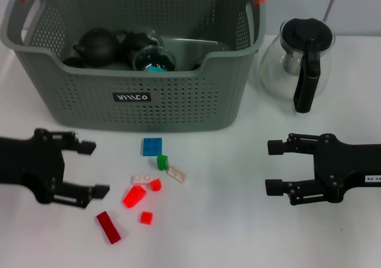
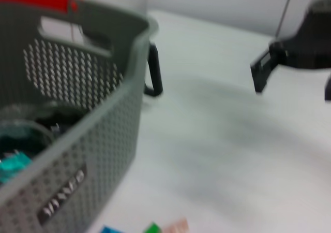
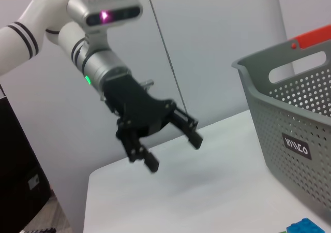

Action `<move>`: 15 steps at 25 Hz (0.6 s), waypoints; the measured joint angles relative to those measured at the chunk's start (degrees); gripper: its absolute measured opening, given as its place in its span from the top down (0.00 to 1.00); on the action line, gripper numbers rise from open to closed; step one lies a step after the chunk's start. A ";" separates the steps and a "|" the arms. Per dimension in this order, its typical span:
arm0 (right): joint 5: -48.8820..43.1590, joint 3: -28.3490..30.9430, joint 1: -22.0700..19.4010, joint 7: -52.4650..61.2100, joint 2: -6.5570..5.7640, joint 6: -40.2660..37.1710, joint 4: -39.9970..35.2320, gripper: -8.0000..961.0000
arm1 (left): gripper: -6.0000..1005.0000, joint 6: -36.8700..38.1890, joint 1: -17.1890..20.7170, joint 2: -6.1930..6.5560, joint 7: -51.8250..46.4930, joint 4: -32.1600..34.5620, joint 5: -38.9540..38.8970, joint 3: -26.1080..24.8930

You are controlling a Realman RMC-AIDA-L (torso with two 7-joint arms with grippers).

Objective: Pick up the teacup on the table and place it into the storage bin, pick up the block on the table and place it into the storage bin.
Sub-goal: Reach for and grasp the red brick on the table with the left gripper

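Observation:
The grey storage bin (image 1: 178, 95) stands at the back of the white table. It holds a dark teapot (image 1: 95, 46) and other dark tea ware. No teacup shows on the table. Several small blocks lie in front of the bin, among them a blue block (image 1: 152, 146), a green block (image 1: 162, 161) and a red block (image 1: 135, 196). My left gripper (image 1: 95, 168) hovers open and empty just left of the blocks. My right gripper (image 1: 269, 167) hovers open and empty well to their right. The right wrist view shows the left gripper (image 3: 173, 152) with its fingers spread.
A glass coffee pot (image 1: 300, 62) with a black lid and handle stands right of the bin. A dark red block (image 1: 108, 227) lies nearest the front edge. The bin's wall (image 2: 77, 140) fills the left part of the left wrist view, with block tips at the lower edge.

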 joint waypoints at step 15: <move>0.00 0.02 -0.16 -0.22 -0.05 0.16 0.82 0.05 | 0.13 -5.80 -0.73 -0.23 -3.07 7.45 12.35 11.48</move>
